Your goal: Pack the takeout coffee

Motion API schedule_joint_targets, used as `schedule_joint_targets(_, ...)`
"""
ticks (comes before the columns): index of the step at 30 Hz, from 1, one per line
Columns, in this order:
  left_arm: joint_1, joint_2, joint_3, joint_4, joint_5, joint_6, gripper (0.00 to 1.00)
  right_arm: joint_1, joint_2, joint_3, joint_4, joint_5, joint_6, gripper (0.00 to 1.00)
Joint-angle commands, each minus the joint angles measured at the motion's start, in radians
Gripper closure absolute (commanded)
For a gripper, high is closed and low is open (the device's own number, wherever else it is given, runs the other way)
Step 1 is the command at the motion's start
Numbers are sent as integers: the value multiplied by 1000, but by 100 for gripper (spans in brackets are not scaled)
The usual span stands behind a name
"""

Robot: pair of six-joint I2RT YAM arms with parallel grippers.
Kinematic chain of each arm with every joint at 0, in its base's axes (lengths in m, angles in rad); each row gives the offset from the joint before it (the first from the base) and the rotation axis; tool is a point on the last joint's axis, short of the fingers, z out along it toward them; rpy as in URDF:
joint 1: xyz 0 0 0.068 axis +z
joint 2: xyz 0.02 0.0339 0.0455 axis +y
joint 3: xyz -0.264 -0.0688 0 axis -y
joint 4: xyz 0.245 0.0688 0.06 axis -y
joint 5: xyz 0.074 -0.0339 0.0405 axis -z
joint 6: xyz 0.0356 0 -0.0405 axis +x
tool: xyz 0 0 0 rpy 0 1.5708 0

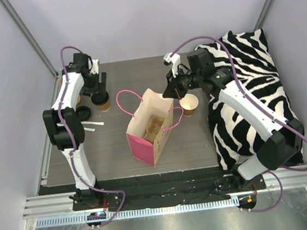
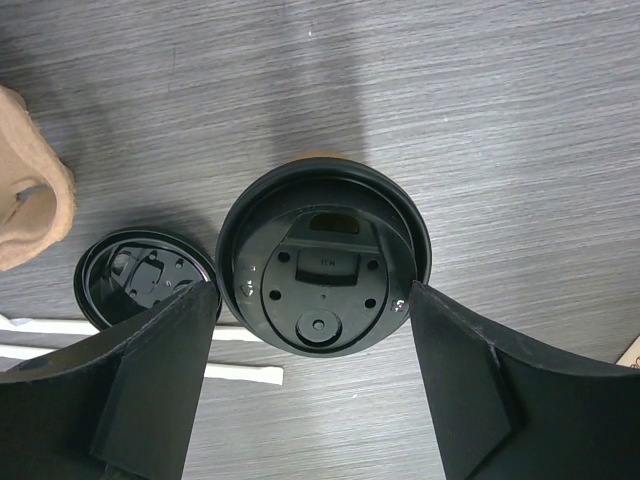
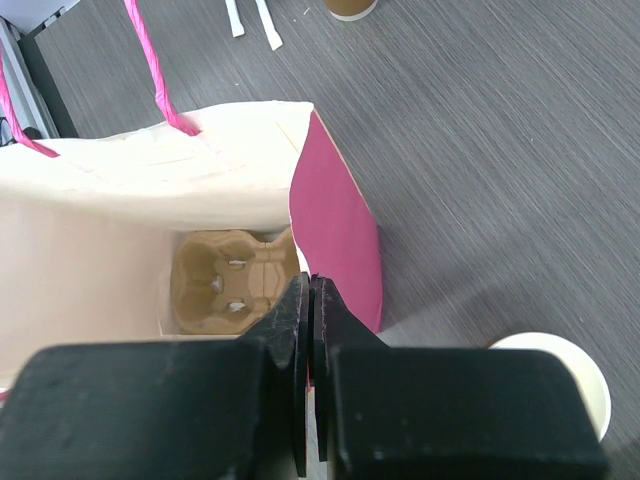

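wrist views add what the overhead one hides. the left gripper (image 2: 310,300) hangs wide open, jaws either side of a black-lidded cup (image 2: 325,265), with a loose lid (image 2: 140,275) and white sticks (image 2: 240,373) beside it. the right gripper (image 3: 312,285) is closed at the pink bag (image 3: 335,220) rim; whether it pinches paper i cannot tell. a cardboard tray (image 3: 235,280) lies inside. an unlidded cup (image 1: 190,104) stands just right of the bag. grey wood-grain table (image 1: 107,147), zebra cloth (image 1: 247,66) at right, pale lilac walls (image 1: 148,16).
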Motion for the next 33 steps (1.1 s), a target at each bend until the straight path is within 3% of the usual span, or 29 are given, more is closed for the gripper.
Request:
schedule_joint_targets(1, -2, 15, 33, 33, -7, 11, 18, -3, 11, 28, 19, -4, 0, 99)
schedule_joint_targets(14, -12, 12, -18, 48, -11, 19, 19, -6, 23, 35, 20, -7, 3, 99)
schedule_joint_targets(22, -28, 20, -35, 57, -34, 39, 25, -8, 28, 38, 20, -9, 4, 99)
schedule_joint_targets(33, -26, 26, -20, 44, -37, 46, 19, -8, 35, 42, 17, -14, 4, 99)
